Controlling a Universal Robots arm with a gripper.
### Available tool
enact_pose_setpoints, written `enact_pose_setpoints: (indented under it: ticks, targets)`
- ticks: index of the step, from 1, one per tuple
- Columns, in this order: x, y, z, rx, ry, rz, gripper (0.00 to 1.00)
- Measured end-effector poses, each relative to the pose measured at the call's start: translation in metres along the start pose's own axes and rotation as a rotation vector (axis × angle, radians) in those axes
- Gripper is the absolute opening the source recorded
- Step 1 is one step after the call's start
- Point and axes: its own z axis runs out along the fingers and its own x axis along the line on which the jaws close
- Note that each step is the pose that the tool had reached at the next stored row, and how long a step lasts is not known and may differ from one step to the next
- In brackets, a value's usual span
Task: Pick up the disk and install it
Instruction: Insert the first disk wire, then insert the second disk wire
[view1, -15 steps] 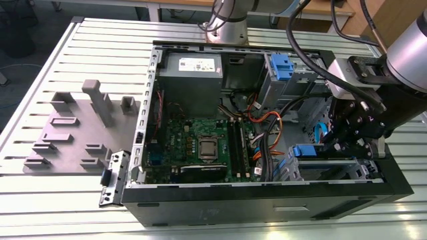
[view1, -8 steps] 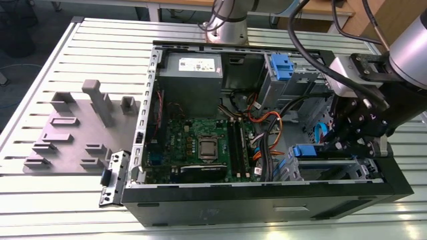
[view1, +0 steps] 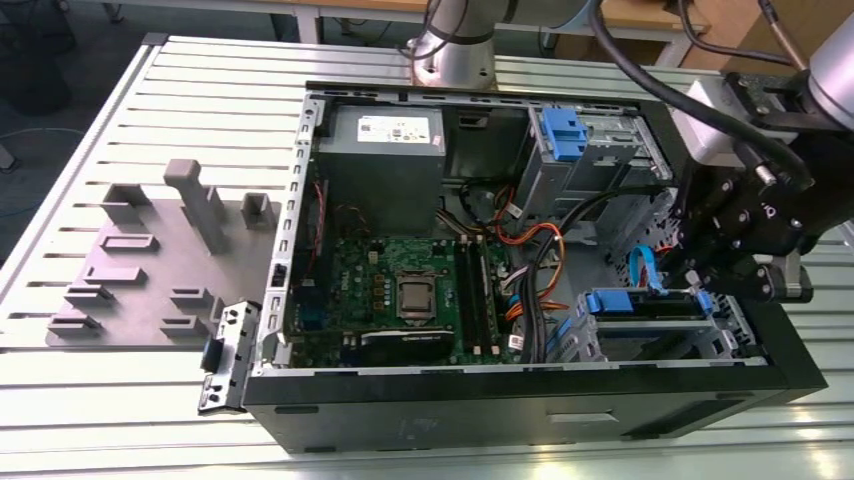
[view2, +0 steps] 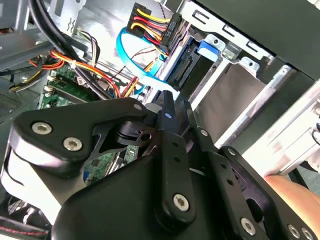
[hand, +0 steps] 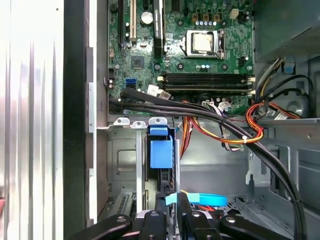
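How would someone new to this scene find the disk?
Start at the open black case. Go to the grey cage in its corner at the exterior view's lower right, by the hand. The disk is the slab slotted there with a blue handle, unlike the blue bracket nearer the power supply.

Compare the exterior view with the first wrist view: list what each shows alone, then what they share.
Exterior view alone: the grey fixture plate on the slatted table at the view's left, the power supply box, and the arm's column behind the open computer case.

First wrist view alone: a top-down look at the blue tab in the drive cage, seen from directly above the gripper.

Shared: the motherboard with its processor socket, and the orange and black cables.
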Motion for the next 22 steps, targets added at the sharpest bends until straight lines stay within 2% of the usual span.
enact_pose_setpoints:
  ticks: [6, 13, 22]
  targets:
    - [0.0000, -0.0006, 0.0000, 0.0000, -0.0001, 0.000, 0.24]
    - [-0.0003, -0.0122, 0.0007, 0.0000, -0.0003, 0.000, 0.24]
    - [-0.0003, -0.0153, 0.0008, 0.0000, -0.0001, 0.000, 0.24]
